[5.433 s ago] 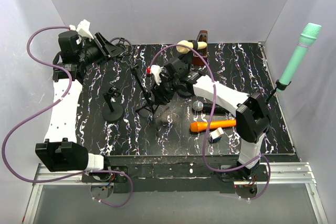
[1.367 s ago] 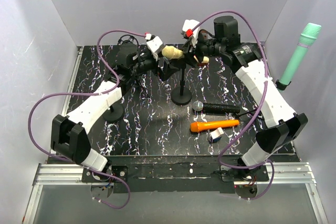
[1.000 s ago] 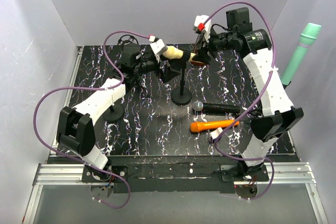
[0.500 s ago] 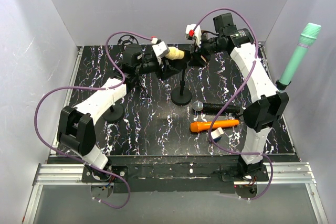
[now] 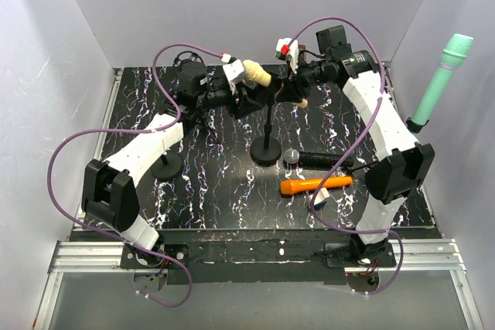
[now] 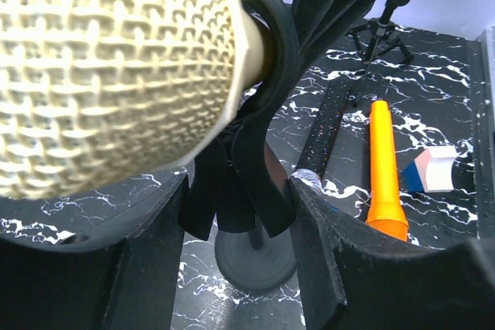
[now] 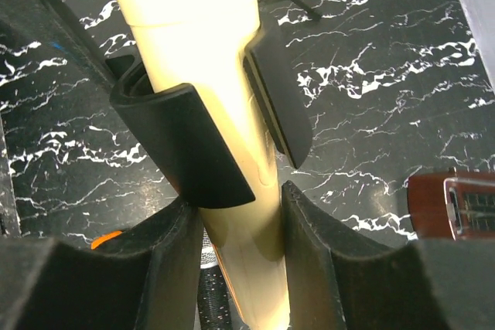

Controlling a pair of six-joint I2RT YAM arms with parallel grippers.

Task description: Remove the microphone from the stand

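Observation:
A cream microphone (image 5: 257, 75) sits in the black clip (image 6: 267, 75) of a stand whose round base (image 5: 265, 150) rests mid-table. My left gripper (image 5: 247, 99) comes in from the left, just under the mesh head (image 6: 116, 67). In the left wrist view the left gripper (image 6: 236, 191) is shut on the clip's lower part, with both fingers against it. My right gripper (image 5: 288, 86) reaches in from the right. In the right wrist view the right gripper (image 7: 240, 206) is shut on the microphone's handle (image 7: 224, 113) just behind the clip (image 7: 186, 144).
An orange microphone (image 5: 315, 185) and a black one (image 5: 317, 159) lie right of the base, with a small red, white and blue block (image 5: 318, 199) nearby. A second round stand base (image 5: 166, 164) sits on the left. A green microphone (image 5: 441, 83) stands at the right wall. A brown box (image 7: 456, 206) lies behind.
My left jaws have closed onto the stand's clip. My right gripper has come up to the microphone's handle and its jaws have narrowed onto it.

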